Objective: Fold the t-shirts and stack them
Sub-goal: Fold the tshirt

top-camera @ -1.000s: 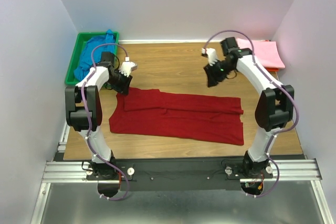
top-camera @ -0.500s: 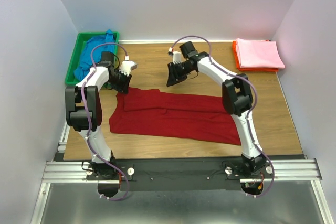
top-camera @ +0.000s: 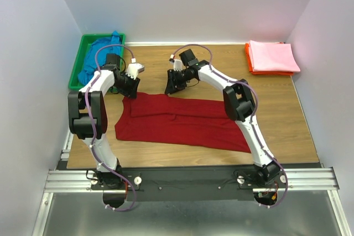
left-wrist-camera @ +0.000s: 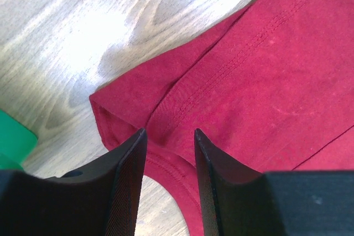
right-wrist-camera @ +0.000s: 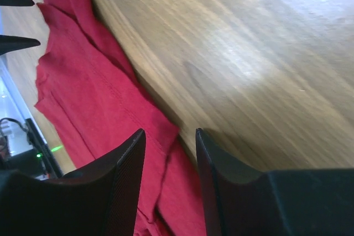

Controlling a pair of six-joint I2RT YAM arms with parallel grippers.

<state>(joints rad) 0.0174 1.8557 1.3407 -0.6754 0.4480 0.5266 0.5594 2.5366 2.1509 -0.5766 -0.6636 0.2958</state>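
Note:
A dark red t-shirt [top-camera: 185, 121] lies flat along the wooden table, folded lengthwise. My left gripper [top-camera: 128, 85] hovers at its upper left corner. In the left wrist view it [left-wrist-camera: 168, 136] stands open over the neckline seam of the red cloth [left-wrist-camera: 260, 70], with nothing between the jaws. My right gripper [top-camera: 170, 85] is at the shirt's far edge, a little right of the left one. It [right-wrist-camera: 170, 135] is open too, straddling the red hem [right-wrist-camera: 99, 103] where it meets bare wood. A blue t-shirt [top-camera: 97, 59] is bunched in the bin. A folded pink t-shirt [top-camera: 275, 56] rests at the back right.
The green bin [top-camera: 76, 67] stands at the back left, close behind my left arm; its corner [left-wrist-camera: 12, 143] shows in the left wrist view. A folded orange cloth [top-camera: 249, 59] lies under the pink shirt. White walls close in the table on three sides.
The right arm has swung left from near the pink shirt, across the table, to the red shirt's far edge beside the left gripper. The left arm has hardly moved.

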